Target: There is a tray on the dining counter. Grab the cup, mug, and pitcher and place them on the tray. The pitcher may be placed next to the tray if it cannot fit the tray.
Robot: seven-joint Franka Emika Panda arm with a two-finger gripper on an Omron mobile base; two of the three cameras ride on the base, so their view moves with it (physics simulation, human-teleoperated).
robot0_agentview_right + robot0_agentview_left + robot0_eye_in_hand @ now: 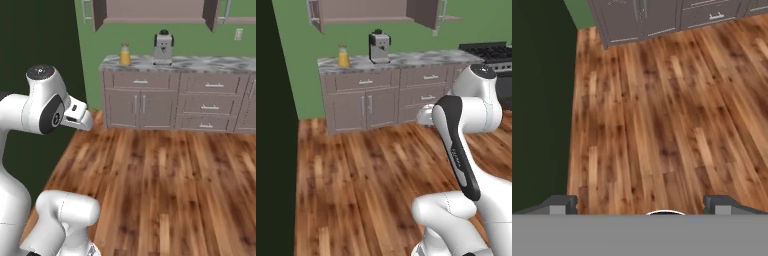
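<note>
The pitcher (pixel 343 56) (pixel 125 54), a conical glass carafe of orange-yellow liquid with a brown lid, stands at the left end of a marble-topped cabinet run (pixel 406 60) (pixel 200 63) against the far green wall. My gripper (pixel 641 206) is open, its fingertips (pixel 562 205) wide apart with nothing between them, and it looks down at bare wooden floor well short of the cabinets. The arm is folded close to the base. The tray, the cup, the mug and the dining counter are out of view.
A silver coffee machine (pixel 379 46) (pixel 163 47) stands right of the pitcher. A black stove (pixel 491 52) is at the far right. Open wall cabinets (pixel 371 12) hang above. A dark wall (pixel 271 125) runs along the left, and wooden floor (pixel 165 180) stretches between.
</note>
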